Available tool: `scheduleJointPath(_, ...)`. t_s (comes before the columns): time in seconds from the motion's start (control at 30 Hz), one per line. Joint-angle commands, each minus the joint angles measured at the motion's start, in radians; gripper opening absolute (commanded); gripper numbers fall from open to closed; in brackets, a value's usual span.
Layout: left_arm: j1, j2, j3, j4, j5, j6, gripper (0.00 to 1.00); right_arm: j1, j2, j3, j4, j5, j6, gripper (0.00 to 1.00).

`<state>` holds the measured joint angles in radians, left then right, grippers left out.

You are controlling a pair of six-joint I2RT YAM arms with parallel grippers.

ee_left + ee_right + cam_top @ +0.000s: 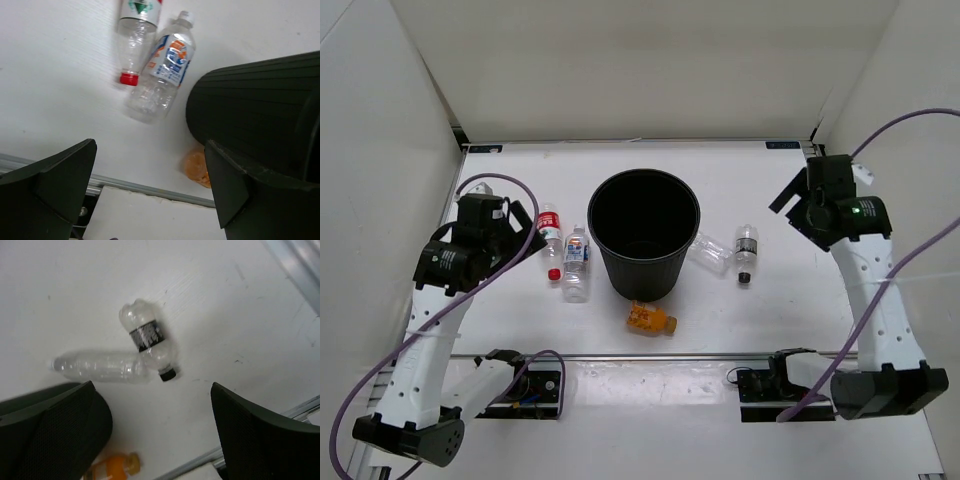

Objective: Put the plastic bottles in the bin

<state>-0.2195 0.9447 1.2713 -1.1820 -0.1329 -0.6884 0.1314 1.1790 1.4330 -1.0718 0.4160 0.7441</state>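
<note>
The black bin stands mid-table; its ribbed wall shows in the left wrist view. Left of it lie the red-cap bottle and the blue-white-label bottle. Right of it lie the plain clear bottle and the black-cap bottle. The orange bottle lies in front of the bin. My left gripper is open and empty above the table, left of the red-cap bottle. My right gripper is open and empty, raised right of the black-cap bottle.
A metal rail runs across the table's near side, in front of the orange bottle. White walls enclose the back and both sides. Purple cables hang along both arms.
</note>
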Motion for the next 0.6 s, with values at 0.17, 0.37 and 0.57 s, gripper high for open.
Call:
scheduleJointPath(0.17, 0.002, 0.032, -0.035, -0.039, -0.126, -0.06, 1.0, -0.024, 0.209, -0.086, 0.055, -0.469, -0.227, 1.0)
scheduleJointPath(0.37, 0.02, 0.068, -0.044, -0.039, -0.194, -0.089, 1.0, -0.033, 0.393, -0.018, 0.125, -0.58, -0.281, 1.0)
scheduleJointPath(0.57, 0.049, 0.101, -0.065, -0.025, -0.171, -0.099, 1.0, -0.033, 0.599, 0.136, 0.116, -0.502, -0.276, 1.0)
